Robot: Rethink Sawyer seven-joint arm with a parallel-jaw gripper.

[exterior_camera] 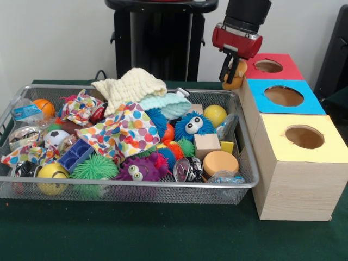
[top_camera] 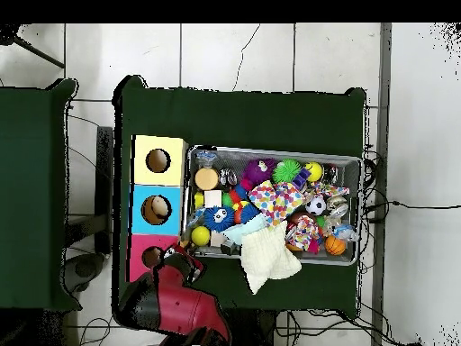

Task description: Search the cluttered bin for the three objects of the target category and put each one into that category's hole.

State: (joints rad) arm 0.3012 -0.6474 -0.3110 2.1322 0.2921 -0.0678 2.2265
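Note:
My gripper (exterior_camera: 232, 76) hangs at the far right of the front view, shut on a small orange-yellow lumpy toy (exterior_camera: 240, 69). It holds the toy just left of the red-topped box (exterior_camera: 288, 69), beside its round hole (exterior_camera: 268, 66), above the gap between that box and the bin's far right corner. The cluttered bin (exterior_camera: 130, 185) is a silver wire-mesh basket full of toys; it also shows in the overhead view (top_camera: 270, 150). In the overhead view the red arm (top_camera: 176, 302) covers the gripper.
A blue-topped box (exterior_camera: 312, 106) and a yellow-topped box (exterior_camera: 331, 144) stand in a row in front of the red one. The bin holds a cream knitted cloth (exterior_camera: 130, 84), a polka-dot cloth (exterior_camera: 122, 130), a blue fuzzy toy with eyes (exterior_camera: 191, 125), balls and blocks. The black pedestal (exterior_camera: 157, 38) stands behind.

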